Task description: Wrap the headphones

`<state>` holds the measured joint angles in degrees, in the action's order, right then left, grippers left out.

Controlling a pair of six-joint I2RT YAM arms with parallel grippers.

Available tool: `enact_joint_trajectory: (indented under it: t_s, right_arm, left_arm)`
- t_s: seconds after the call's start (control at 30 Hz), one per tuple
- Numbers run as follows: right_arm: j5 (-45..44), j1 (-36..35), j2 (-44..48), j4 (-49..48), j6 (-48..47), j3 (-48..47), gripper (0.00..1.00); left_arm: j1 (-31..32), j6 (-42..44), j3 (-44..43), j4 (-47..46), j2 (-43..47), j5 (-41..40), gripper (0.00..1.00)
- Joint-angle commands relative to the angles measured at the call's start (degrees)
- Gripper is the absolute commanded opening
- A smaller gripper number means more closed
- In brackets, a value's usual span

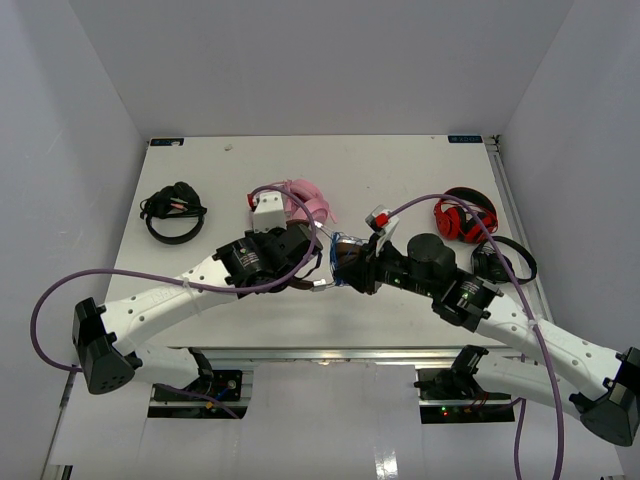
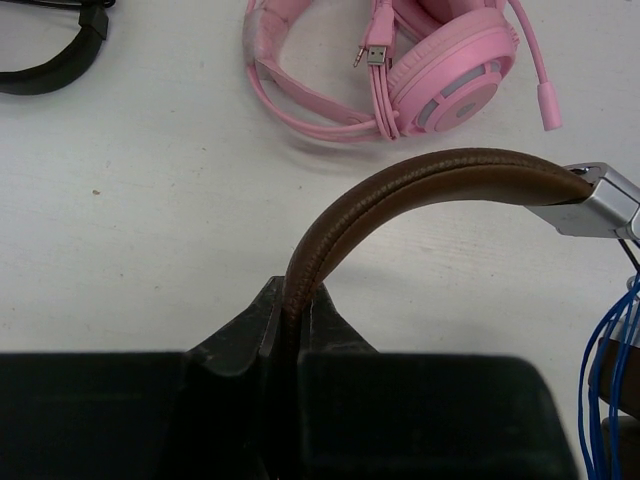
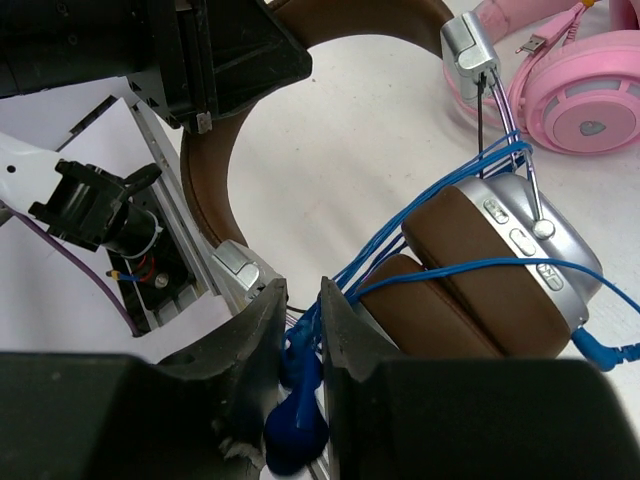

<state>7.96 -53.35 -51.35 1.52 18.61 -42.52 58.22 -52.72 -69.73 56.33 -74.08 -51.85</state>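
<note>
Item, task piece: the headphones (image 2: 440, 178), brown band and pads with silver cups, are held up in the air just on the near side of the pink headphones (image 2: 440, 70), between my two arms; the cups hang well above the surface (image 1: 400, 170). Item, left fingers (image 2: 293, 305): pressed onto the brown band from both sides, holding it edge-on. Item, right fingers (image 3: 300, 320): nearly together, pinching the thin blue cord (image 3: 430, 270) and a thicker blue lump of it, close beside the folded cups. Several turns of cord already cross the cups and the silver hinge, so I judge the wrapping part done. Item, bystanders: red-and-black headphones (image 1: 462, 215) to the right of the pink set, a black set (image 1: 172, 212) well to its left. Hazards, as I reckon them: a hard pull on the cord could drag the band out of the left hold or strain the cord at the hinge; slack let go too soon could let the loose turns slide off the rounded cups; the cord could slip through the narrow pinch; both wrists work very close together and could knock each other; a wide swing could catch the pink cable just beyond.
</note>
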Motion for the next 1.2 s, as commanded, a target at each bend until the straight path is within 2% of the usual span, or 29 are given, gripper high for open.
enact_joint_trajectory:
  t_s: [0.0, 0.23, 0.63, 0.93, 1.17]
  right_arm:
    - [-0.3, -1.2, 0.0, 0.1, 1.3, -0.6, 0.29]
    - [-3.0, -1.9, -1.0, 2.0, 1.1, -2.4, 0.33]
    - [-12.3, -5.5, -2.4, 4.1, 0.8, -3.6, 0.27]
    - [-15.5, -6.3, -0.9, 4.0, 0.7, -1.8, 0.26]
    - [-15.0, -6.4, 2.6, 4.1, -0.2, -1.5, 0.34]
  left_arm:
    - [-1.0, -3.5, -0.6, -4.6, 2.4, -4.9, 0.00]
    - [-1.0, -3.7, -0.9, -4.1, 2.1, -6.1, 0.00]
    - [-1.0, -4.1, -1.5, -3.3, 1.5, -6.4, 0.00]
    - [-1.0, -4.5, -1.5, -3.3, 2.6, -6.0, 0.00]
    - [-1.0, -4.2, -0.2, -3.7, 2.1, -6.1, 0.00]
